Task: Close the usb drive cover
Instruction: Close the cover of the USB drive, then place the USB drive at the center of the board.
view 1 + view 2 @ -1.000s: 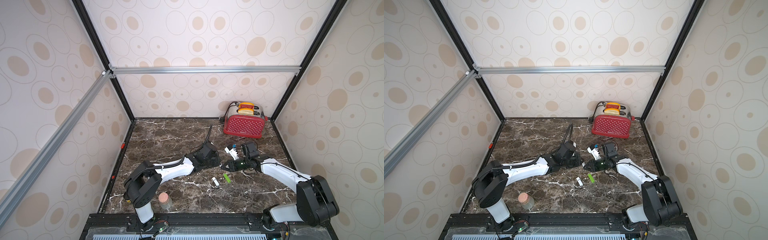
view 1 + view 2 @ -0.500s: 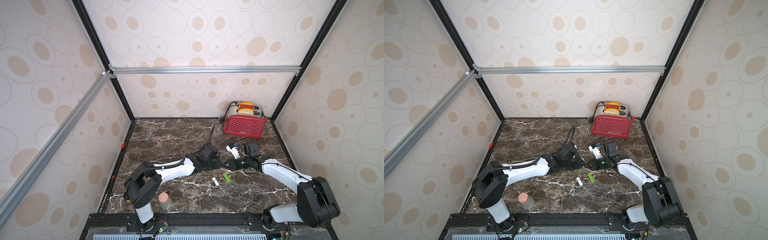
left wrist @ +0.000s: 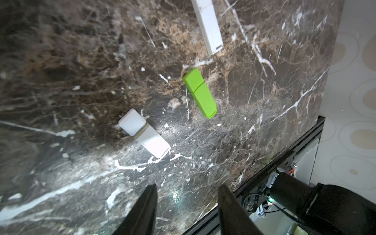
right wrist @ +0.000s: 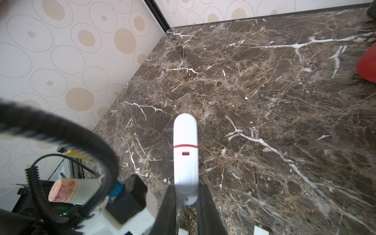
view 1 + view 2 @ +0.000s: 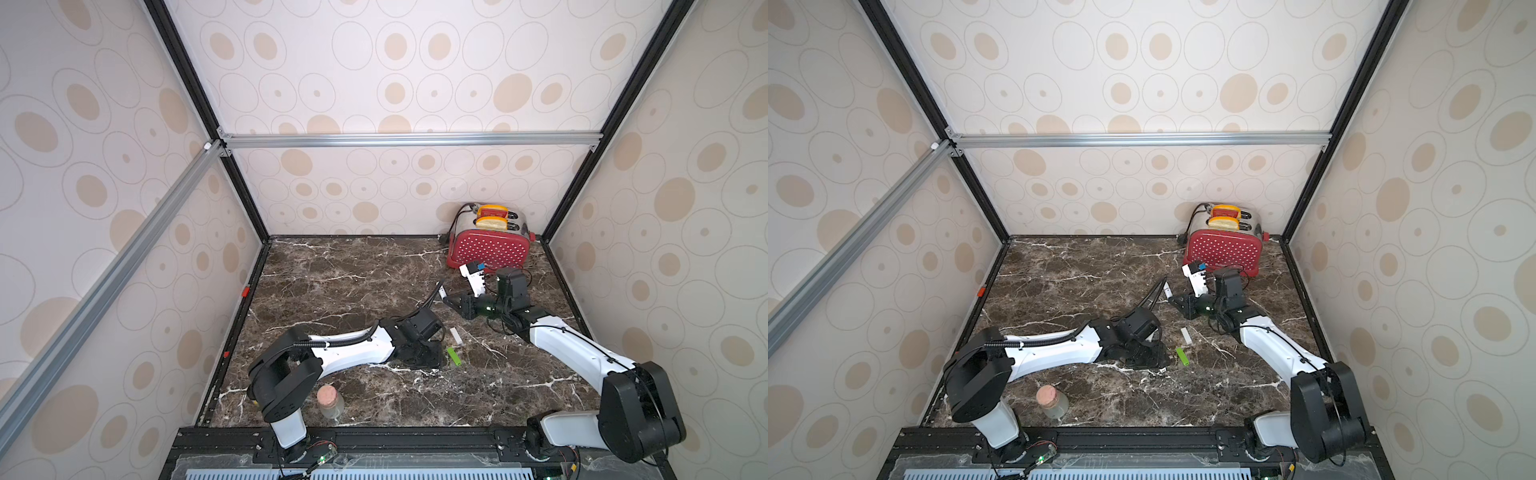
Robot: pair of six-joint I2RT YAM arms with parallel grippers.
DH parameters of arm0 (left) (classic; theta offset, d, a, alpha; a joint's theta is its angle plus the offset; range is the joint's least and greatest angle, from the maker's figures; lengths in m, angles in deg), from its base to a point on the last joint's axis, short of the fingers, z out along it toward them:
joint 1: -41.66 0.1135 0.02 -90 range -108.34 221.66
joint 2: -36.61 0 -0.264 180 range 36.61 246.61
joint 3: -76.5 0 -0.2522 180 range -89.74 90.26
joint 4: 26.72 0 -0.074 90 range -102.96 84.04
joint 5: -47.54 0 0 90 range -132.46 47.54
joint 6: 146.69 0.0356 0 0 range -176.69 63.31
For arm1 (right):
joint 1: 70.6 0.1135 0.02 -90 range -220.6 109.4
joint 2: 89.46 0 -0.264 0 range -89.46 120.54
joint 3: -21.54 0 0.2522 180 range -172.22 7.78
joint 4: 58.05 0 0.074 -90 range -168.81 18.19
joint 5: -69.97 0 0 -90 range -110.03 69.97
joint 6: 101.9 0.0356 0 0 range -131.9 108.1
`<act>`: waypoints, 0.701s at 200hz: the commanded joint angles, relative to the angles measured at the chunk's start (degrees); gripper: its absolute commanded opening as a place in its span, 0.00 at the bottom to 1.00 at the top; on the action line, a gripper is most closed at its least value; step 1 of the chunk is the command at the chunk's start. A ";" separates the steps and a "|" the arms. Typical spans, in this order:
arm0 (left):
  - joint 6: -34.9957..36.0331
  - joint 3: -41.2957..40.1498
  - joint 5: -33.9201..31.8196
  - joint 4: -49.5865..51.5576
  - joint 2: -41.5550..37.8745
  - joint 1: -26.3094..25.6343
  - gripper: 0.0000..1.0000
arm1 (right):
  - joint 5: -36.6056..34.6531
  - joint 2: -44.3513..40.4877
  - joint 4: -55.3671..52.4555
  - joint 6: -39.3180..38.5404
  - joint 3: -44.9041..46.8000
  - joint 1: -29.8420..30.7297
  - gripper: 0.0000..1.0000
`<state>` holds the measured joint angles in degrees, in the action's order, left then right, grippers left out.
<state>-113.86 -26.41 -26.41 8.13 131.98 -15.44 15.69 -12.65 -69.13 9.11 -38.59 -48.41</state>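
Note:
My right gripper is shut on the tail of a white usb drive with a red ring. The drive's rounded cover sits on its body, and it hangs above the marble. In both top views the drive pokes out of that gripper toward the left. My left gripper is open and empty, pointing down at the table. Beyond its fingertips lie a white capped drive, a green capped drive and a white stick.
A red toaster with toast stands at the back right. A white block with a blue part lies in front of it. A cork-stoppered jar stands near the front edge, beside the left arm's base.
The left gripper has opened and drawn back from the right gripper toward the front, now facing down. The right gripper has kept the white drive and shifted slightly toward the back.

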 commanded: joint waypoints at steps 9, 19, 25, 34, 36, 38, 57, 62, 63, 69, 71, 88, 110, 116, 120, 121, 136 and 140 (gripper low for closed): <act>4.33 2.06 -6.85 7.01 -6.92 1.20 0.51 | -4.35 0.48 -1.77 -0.10 -1.09 -0.15 0.00; 5.21 2.24 -9.03 8.81 -8.41 2.25 0.52 | -6.90 0.91 -3.20 -0.15 -1.65 -0.29 0.00; 5.46 2.39 -10.57 10.41 -9.36 3.08 0.59 | -9.56 1.20 -5.01 -0.15 -2.12 -0.31 0.00; 5.65 1.97 -12.29 11.66 -10.74 4.81 0.62 | -13.55 1.84 -7.91 -0.29 -3.28 -0.31 0.00; 5.68 1.84 -12.45 11.87 -11.17 5.23 0.64 | -14.38 2.02 -8.58 -0.41 -3.57 -0.27 0.00; 5.71 1.59 -12.74 12.07 -11.48 5.79 0.66 | -15.21 2.20 -9.27 -0.51 -3.82 -0.23 0.00; 6.37 0.86 -15.81 13.81 -14.52 9.58 0.75 | -24.29 4.16 -16.32 -0.78 -6.52 -0.29 0.00; 6.81 1.17 -17.25 14.65 -15.20 10.14 0.78 | -26.38 4.76 -17.83 -0.80 -7.21 -0.29 0.00; 6.94 1.31 -17.49 14.71 -15.30 10.29 0.79 | -26.75 4.88 -18.16 -0.84 -7.32 -0.30 0.00; 7.43 2.13 -19.62 17.46 -15.85 10.86 0.83 | -28.86 5.58 -19.65 -0.89 -7.88 -0.25 0.00; 7.75 2.39 -20.13 17.98 -16.01 10.93 0.84 | -29.39 5.83 -20.02 -0.89 -8.02 -0.30 0.00; 9.54 5.05 -26.52 21.75 -16.96 11.57 0.94 | -32.50 7.94 -22.29 -0.49 -8.88 -0.24 0.00; 10.65 7.34 -33.49 24.95 -17.48 12.22 0.99 | -35.65 11.26 -25.76 0.33 -10.32 -0.31 0.00; 10.76 7.66 -34.60 25.54 -17.58 12.59 0.99 | -36.87 12.11 -26.98 0.54 -10.84 -0.26 0.00; 10.84 7.84 -35.07 25.92 -17.59 12.93 0.99 | -37.48 12.56 -27.44 0.65 -10.98 -0.30 0.00; 10.89 7.90 -35.14 25.93 -17.59 13.00 0.99 | -37.57 12.74 -27.50 0.67 -11.00 -0.31 0.00; 11.20 8.16 -35.37 26.67 -17.51 15.15 0.99 | -38.99 14.32 -28.84 1.06 -11.29 -0.31 0.00; 11.07 8.07 -35.41 26.88 -17.50 15.90 0.99 | -39.05 14.66 -29.09 1.17 -11.33 -0.31 0.00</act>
<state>-104.81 -20.44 -55.78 29.74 115.32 -2.70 -17.97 -0.06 -92.26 9.13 -48.33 -48.45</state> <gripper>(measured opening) 0.990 0.164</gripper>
